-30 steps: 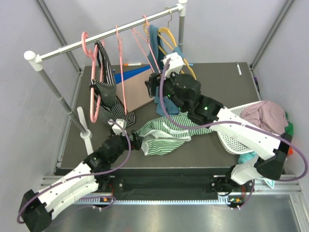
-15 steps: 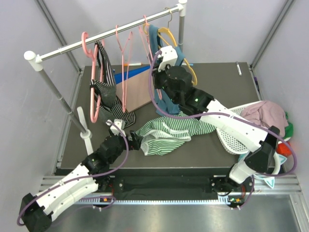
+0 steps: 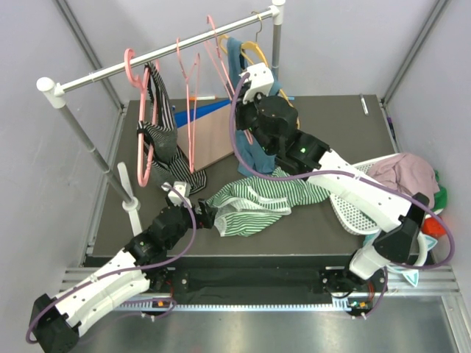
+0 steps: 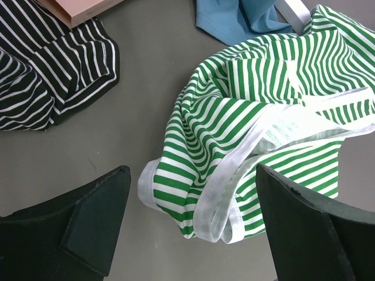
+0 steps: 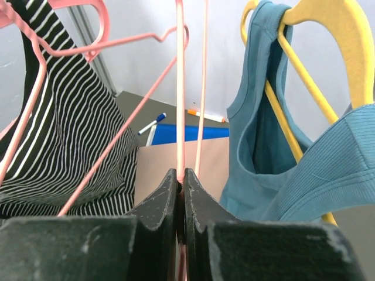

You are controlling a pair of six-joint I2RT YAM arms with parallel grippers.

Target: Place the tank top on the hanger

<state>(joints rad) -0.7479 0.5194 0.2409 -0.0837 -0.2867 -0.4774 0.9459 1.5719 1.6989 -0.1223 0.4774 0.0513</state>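
Note:
The green-and-white striped tank top (image 3: 257, 200) lies crumpled on the table, and its white-trimmed edge (image 4: 234, 175) shows between my left fingers. My left gripper (image 3: 208, 215) hovers open at the top's left end (image 4: 192, 193), fingers (image 4: 99, 205) on either side of the trim and not touching it. The thin pink hanger (image 3: 223, 70) hangs from the rail. My right gripper (image 3: 241, 123) is shut on one of its thin pink wires (image 5: 180, 88), jaws pressed together around it (image 5: 180, 175).
The white rail (image 3: 162, 53) also carries a second thin pink hanger (image 3: 190, 95), a thicker pink hanger (image 3: 132, 66) with a black-and-white striped garment (image 3: 158, 125), and a yellow hanger (image 5: 328, 23) with a teal top (image 5: 263, 146). A brown board (image 3: 213, 140) lies flat on the table behind. A basket of clothes (image 3: 401, 176) sits right.
My right gripper has risen toward the rail and closed its jaws on the thin pink hanger, which has swung slightly. The left arm and the tank top have stayed put.

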